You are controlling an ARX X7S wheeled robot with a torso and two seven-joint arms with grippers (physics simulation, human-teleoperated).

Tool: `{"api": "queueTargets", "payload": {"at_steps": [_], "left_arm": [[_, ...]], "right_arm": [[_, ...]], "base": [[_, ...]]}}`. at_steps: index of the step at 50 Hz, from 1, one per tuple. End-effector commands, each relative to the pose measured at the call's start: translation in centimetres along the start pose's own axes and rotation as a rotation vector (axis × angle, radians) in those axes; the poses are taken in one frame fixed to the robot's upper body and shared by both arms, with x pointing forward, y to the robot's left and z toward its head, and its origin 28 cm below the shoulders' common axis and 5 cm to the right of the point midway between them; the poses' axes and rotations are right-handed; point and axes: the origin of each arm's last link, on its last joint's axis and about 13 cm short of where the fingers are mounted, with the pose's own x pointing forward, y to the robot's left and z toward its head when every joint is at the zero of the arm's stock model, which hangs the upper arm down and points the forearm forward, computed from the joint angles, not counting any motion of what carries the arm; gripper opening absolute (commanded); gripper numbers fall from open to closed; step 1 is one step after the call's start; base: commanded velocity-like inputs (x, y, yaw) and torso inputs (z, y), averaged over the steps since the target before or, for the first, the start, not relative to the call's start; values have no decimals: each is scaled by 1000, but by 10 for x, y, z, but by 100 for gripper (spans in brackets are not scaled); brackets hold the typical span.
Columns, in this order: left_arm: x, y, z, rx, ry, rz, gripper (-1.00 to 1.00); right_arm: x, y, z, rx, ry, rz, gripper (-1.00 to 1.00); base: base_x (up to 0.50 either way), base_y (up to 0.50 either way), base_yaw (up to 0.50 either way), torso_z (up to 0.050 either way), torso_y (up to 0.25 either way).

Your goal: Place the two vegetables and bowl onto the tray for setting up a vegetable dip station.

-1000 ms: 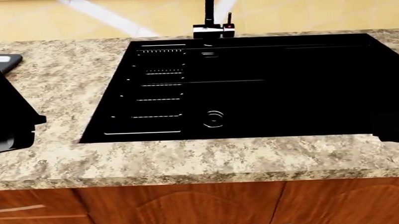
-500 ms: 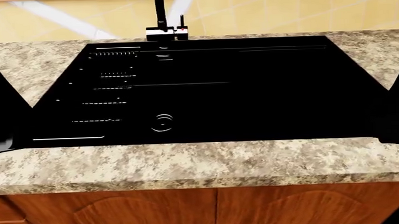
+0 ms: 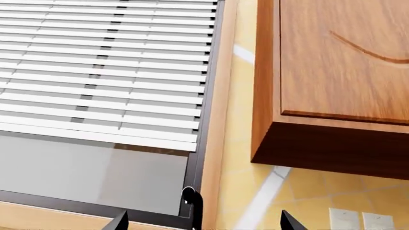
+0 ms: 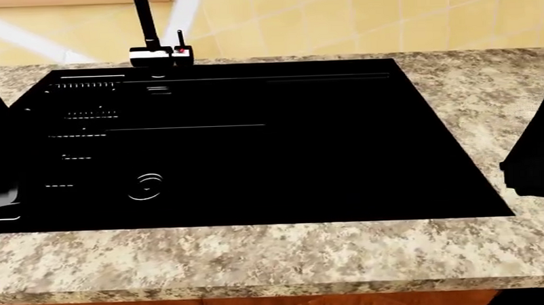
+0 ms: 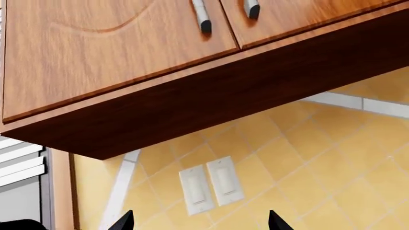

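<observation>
Speckled granite countertop around a wide black sink; black tap behind. No vegetables, bowl or tray visible. Left gripper and right gripper spread open, aimed at wooden wall cabinets, holding nothing.

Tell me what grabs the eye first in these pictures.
The big black sink fills the middle of the speckled granite counter in the head view, with a black faucet at its back edge. Both wrist views point up at wooden wall cabinets, one beside white window blinds.
</observation>
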Motion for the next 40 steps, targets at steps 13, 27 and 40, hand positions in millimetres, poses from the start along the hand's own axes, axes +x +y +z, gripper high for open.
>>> {"api": "queueTargets", "payload": {"at_steps": [13, 27, 40], "left_arm": [[0, 0, -1, 0, 0, -1, 100], [1, -1, -1, 0, 2, -6, 100], [1, -1, -1, -1, 1, -5, 100]], "right_arm": [[-1, -1, 2, 6, -9, -16, 100], [-1, -2, 2, 2, -14, -24, 100], [-1, -1, 2, -1, -14, -21, 100]], "base": [[0, -500, 0, 0, 0], [0, -500, 0, 0, 0], [0, -500, 0, 0, 0]]}}
